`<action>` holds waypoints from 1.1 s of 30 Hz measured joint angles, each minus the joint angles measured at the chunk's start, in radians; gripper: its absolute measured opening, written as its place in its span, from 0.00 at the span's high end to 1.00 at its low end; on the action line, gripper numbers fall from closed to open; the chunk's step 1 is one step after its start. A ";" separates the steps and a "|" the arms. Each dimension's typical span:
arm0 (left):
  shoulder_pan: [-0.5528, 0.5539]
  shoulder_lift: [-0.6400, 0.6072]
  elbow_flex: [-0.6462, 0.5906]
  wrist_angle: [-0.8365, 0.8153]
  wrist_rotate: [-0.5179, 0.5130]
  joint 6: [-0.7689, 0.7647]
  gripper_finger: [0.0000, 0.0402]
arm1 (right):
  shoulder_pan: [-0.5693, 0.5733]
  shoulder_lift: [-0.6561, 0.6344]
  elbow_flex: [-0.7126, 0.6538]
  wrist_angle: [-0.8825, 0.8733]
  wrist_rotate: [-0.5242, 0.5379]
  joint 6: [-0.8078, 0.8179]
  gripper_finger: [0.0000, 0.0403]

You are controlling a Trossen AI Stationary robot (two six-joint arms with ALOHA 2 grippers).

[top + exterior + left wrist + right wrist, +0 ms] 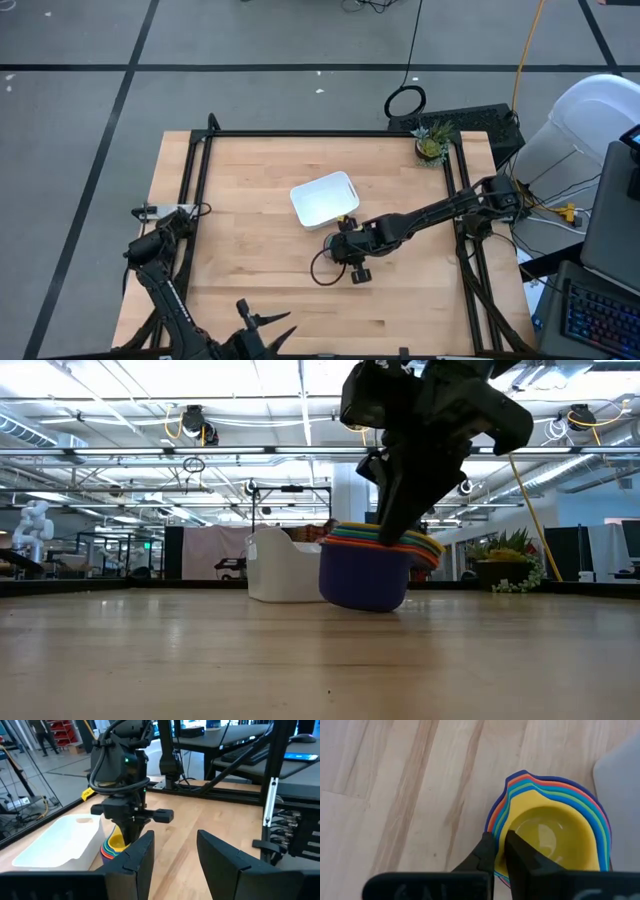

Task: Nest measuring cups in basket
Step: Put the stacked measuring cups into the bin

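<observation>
Nearest the right wrist camera, the right gripper (501, 851) is seen clenched on the rim of the nested plastic measuring cups (555, 827), the yellow scoop innermost, green, light blue, orange and dark blue ones around it; the stack is resting on the wooden table (260, 280), close at 5 o'clock of the small white shallow plastic basket (324, 199). The left gripper (262, 322), fingers spread and released, waits at the table's 6 o'clock edge.

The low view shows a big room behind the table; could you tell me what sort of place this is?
Probably a robotics lab or workshop: exposed ceiling pipes and lights, a white robot figure at the far side, and a keyboard beside the table.
</observation>
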 joint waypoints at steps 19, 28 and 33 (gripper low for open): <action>-0.005 0.000 0.000 0.010 -0.002 -0.046 0.62 | -0.012 -0.108 -0.003 0.093 0.008 -0.028 0.42; -0.006 0.000 0.000 0.010 -0.002 -0.048 0.62 | -0.018 -0.114 -0.002 0.080 0.009 -0.008 0.37; -0.006 0.000 0.000 0.011 -0.002 -0.052 0.62 | -0.018 -0.117 0.001 0.079 0.011 -0.008 0.38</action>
